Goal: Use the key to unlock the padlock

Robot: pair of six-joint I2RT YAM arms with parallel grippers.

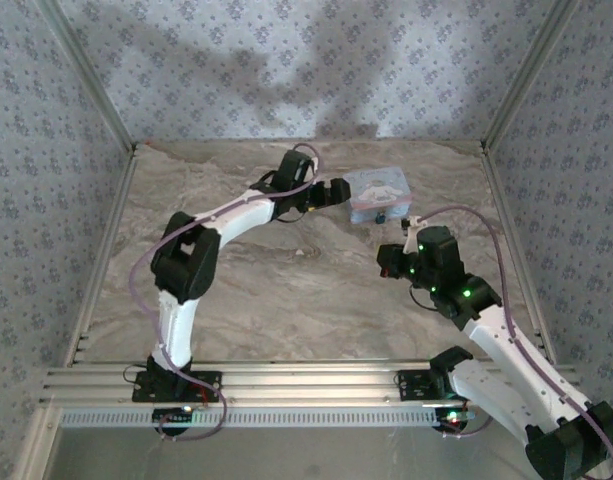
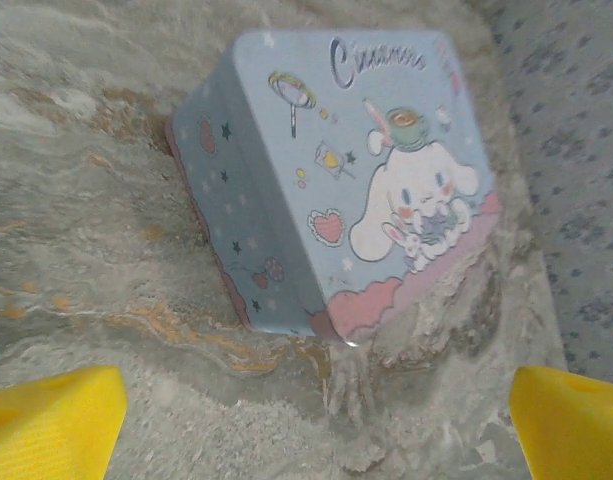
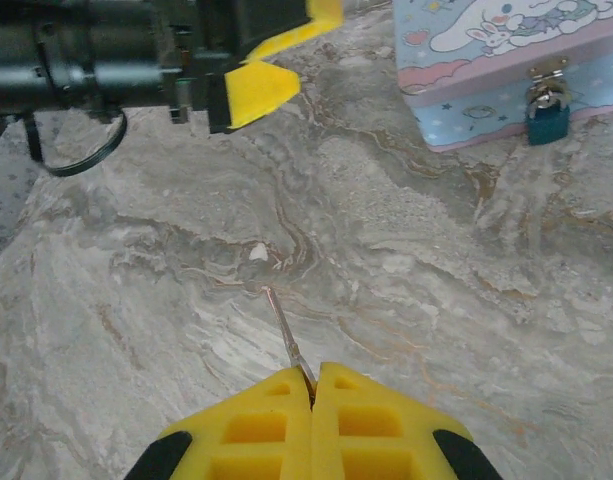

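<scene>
The small dark blue padlock (image 3: 546, 118) hangs from the clasp on the front of a light-blue cartoon tin (image 3: 506, 60), and shows as a dark speck (image 1: 381, 217) from above. My right gripper (image 3: 314, 375) is shut on the key (image 3: 286, 330), whose thin metal blade points forward over the marbled table, well short and left of the padlock. In the top view the right gripper (image 1: 391, 262) hovers just in front of the tin (image 1: 378, 193). My left gripper (image 2: 316, 440) is open, its yellow fingertips (image 2: 56, 420) wide apart, just back from the tin (image 2: 346, 180) and holding nothing.
The left arm's dark wrist and yellow fingers (image 3: 271, 60) reach across the top left of the right wrist view. Aluminium frame posts (image 1: 96, 100) and patterned walls close in the marbled table (image 1: 286, 290). Open surface lies in front of the tin.
</scene>
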